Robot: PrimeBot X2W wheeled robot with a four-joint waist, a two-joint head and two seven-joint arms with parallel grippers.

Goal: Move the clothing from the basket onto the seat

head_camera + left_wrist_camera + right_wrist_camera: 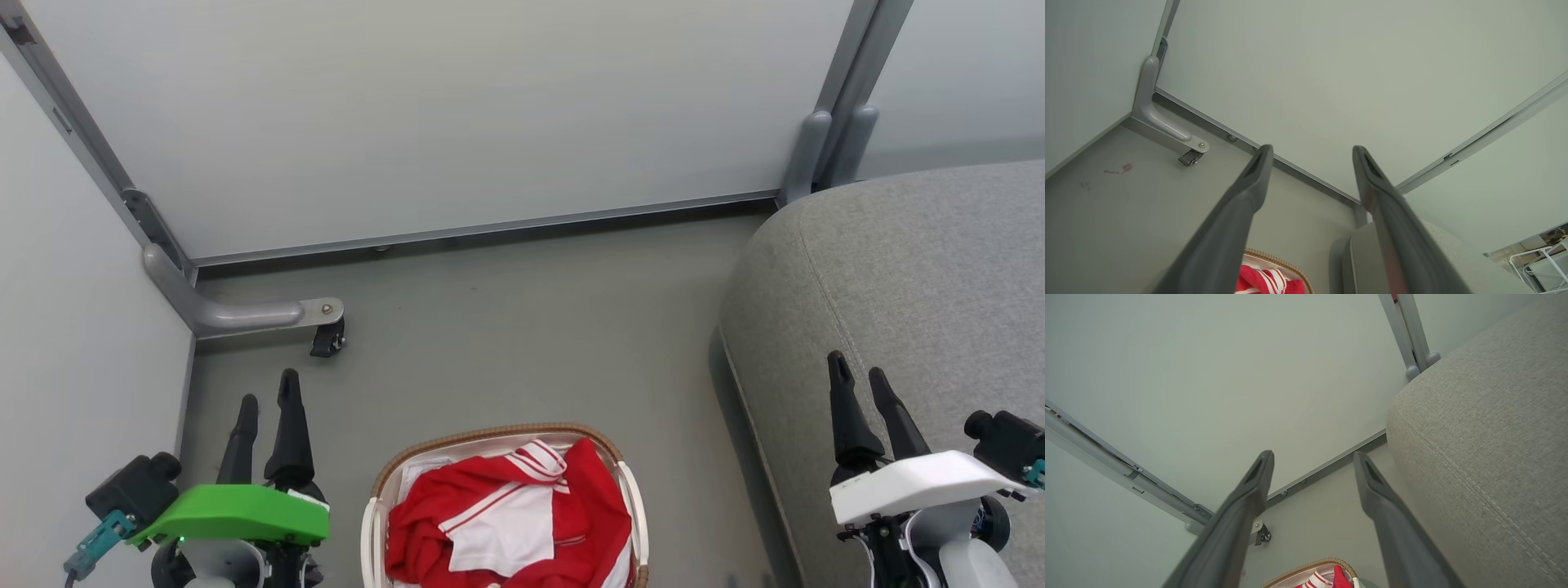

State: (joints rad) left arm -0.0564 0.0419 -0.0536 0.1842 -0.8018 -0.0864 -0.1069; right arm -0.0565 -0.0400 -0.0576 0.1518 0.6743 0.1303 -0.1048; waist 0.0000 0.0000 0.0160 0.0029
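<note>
Red clothing [510, 514] with white stripes and panels lies heaped in the white basket [377, 523] with a tan woven rim, on the floor at the bottom centre. The grey seat [906, 269] rises at the right. My left gripper [268, 394] is open, left of the basket and above the floor, holding nothing. My right gripper [859, 367] is open over the seat's front part, empty. In the left wrist view a bit of the clothing [1261, 279] and the basket rim [1280, 261] peek between the fingers. The right wrist view shows the seat [1486, 437] and the basket rim [1306, 566].
Pale partition walls close off the back and left. A grey bracket foot with a small black caster [328, 336] stands on the floor near the left wall. Grey floor lies between basket and wall. A white wire rack [1539, 261] shows far off.
</note>
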